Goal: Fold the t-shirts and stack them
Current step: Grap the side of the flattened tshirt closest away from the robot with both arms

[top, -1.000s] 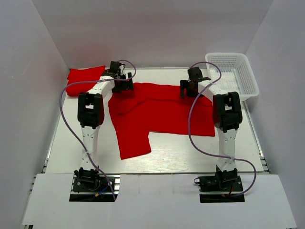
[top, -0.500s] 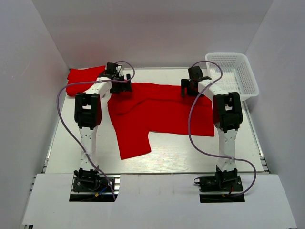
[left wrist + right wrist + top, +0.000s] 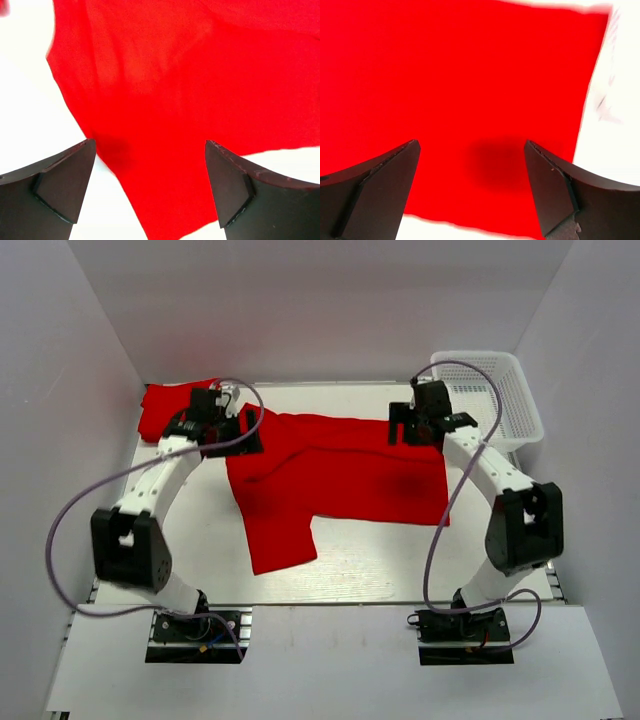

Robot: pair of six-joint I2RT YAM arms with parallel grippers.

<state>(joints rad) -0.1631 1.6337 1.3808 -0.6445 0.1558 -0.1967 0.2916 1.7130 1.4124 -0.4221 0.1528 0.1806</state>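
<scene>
On the table [image 3: 380, 560], nearest the arm bases, a loose flap [image 3: 280, 540] of the spread t-shirt [image 3: 350, 475] reaches toward the near edge, left of centre; prob. a sleeve. Beyond it the shirt's main body lies flat mid-table. Its long axis runs left-right, i.e. across the arms, w/ a straight short edge at the right end. Neck vs hem can't be told for sure, but the flap suggests the neck end is at the left.

Both grippers hang over the shirt's far edge: the left gripper [image 3: 248, 432] above the far-left corner, the right gripper [image 3: 408, 430] above the far-right part. The wrist views show the left's fingers [image 3: 55, 185] & the right's fingers [image 3: 555, 190] spread wide, nothing between them, only red cloth below. Neither has hold of the cloth. The tips don't touch it.

Farthest back, a folded t-shirt [image 3: 165, 410] sits in the far-left corner, just beside the spread one. A white mesh basket [image 3: 525, 420] stands far right.

Progress, as a judgement: one shirt is done & parked as the stack base. The second is part-way at most: flap not tucked, no cross fold, not stacked.
</scene>
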